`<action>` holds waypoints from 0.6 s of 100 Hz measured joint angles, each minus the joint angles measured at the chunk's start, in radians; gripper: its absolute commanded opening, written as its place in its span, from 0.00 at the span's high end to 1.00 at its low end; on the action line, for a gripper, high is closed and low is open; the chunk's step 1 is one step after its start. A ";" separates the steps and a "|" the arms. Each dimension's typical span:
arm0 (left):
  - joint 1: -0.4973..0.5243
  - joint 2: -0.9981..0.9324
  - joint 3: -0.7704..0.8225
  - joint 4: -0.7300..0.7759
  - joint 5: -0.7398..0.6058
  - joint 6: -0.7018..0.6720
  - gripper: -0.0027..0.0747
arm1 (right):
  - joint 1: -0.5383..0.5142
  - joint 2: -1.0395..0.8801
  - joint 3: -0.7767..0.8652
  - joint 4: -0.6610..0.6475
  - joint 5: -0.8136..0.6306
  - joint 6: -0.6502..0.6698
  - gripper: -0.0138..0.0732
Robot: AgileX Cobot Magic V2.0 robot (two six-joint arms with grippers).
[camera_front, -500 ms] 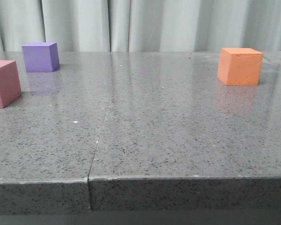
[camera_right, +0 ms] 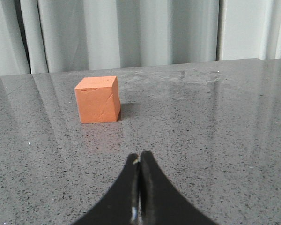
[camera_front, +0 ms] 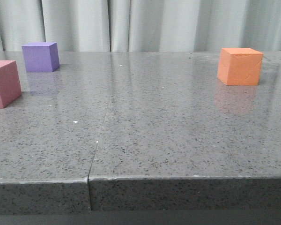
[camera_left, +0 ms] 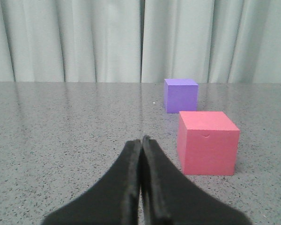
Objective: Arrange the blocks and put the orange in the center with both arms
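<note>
Three cubes sit untouched on the grey stone table (camera_front: 178, 122), and neither arm has taken hold of anything. The orange cube (camera_front: 240, 66) stands far off on the right, well apart from the purple cube (camera_front: 40, 56) and pink cube (camera_front: 3, 83), which sit near each other at the left edge, the purple one farther back. The left gripper (camera_left: 141, 140) is low over the table with its fingers pressed together, the pink cube ahead and just to one side. The right gripper (camera_right: 139, 161) is likewise closed and empty, the orange cube ahead of it with bare stone between. The work looks barely begun: each gripper would first need to spread its fingers and move up to its cube.
</note>
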 measured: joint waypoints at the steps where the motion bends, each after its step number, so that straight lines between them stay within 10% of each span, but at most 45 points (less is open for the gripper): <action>1: 0.000 0.000 0.000 0.000 0.000 0.000 0.99 | 0.000 0.000 0.000 0.000 0.000 0.000 0.92; 60: 0.000 0.000 0.000 0.000 0.000 0.000 0.99 | 0.000 0.000 -0.045 0.000 -0.055 0.000 0.92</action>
